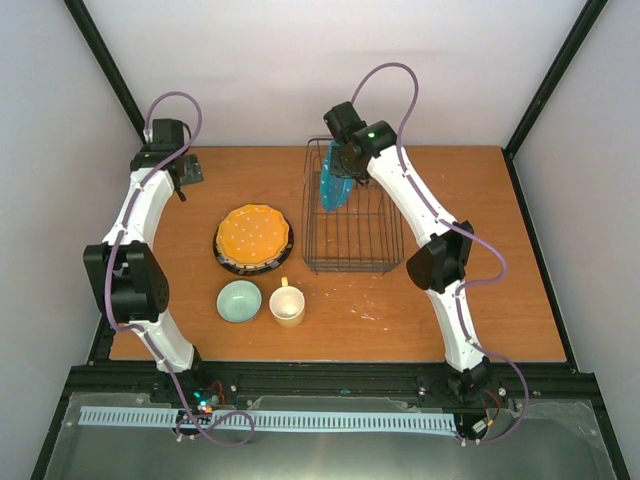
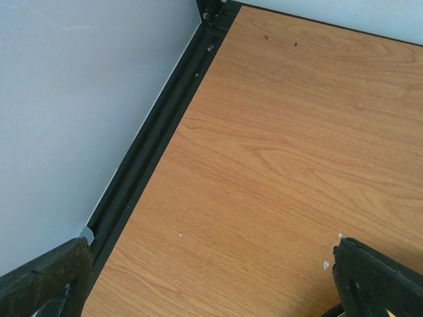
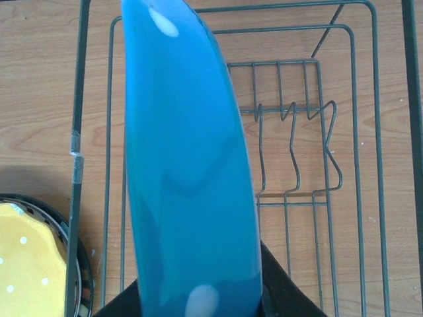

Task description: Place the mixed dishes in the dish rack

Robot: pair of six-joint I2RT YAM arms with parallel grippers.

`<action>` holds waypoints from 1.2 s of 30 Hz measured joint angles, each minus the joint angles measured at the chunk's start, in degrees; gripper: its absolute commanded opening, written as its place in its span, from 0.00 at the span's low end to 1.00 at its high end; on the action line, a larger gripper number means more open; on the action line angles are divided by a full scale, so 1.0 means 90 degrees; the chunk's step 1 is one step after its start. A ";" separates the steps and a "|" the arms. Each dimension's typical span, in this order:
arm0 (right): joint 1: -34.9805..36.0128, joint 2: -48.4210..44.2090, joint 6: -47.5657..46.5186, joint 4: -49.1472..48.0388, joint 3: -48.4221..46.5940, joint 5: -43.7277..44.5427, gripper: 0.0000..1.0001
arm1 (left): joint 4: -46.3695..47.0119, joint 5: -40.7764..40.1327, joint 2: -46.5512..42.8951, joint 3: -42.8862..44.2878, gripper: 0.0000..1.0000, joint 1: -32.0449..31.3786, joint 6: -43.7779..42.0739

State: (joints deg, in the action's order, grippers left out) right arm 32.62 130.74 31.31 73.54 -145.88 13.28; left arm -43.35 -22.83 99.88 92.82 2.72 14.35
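Observation:
My right gripper (image 1: 343, 168) is shut on a teal plate (image 1: 332, 188), holding it on edge over the far left part of the dish rack (image 1: 350, 268). In the right wrist view the teal plate (image 3: 192, 172) fills the middle, with my right gripper (image 3: 198, 305) clamped on its lower rim above the rack wires (image 3: 78, 132). A yellow-orange dotted plate (image 1: 253, 233) lies on a dark-rimmed stack left of the rack. A mint-green bowl (image 1: 239, 301) and a cream-yellow mug (image 1: 288, 304) stand in front of it. My left gripper (image 1: 186, 172) hangs open at the far left corner over bare table (image 2: 277, 172).
The black frame rail (image 2: 152, 145) and white wall run along the table's left edge beside my left gripper. The rack's plate dividers (image 3: 291, 158) stand to the right of the held plate. The yellow plate's edge (image 3: 26, 257) shows just outside the rack's left side.

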 measured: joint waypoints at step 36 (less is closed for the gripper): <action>0.0272 0.1010 -0.0476 -0.0165 -0.0452 0.0578 0.03 | -0.0010 -0.0284 0.0279 -0.0367 1.00 0.0000 -0.0151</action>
State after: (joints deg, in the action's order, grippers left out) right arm 35.07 139.83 27.03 72.05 -149.95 18.48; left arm -43.44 -25.39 102.39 89.52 2.72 12.99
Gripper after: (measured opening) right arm 0.200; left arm 0.993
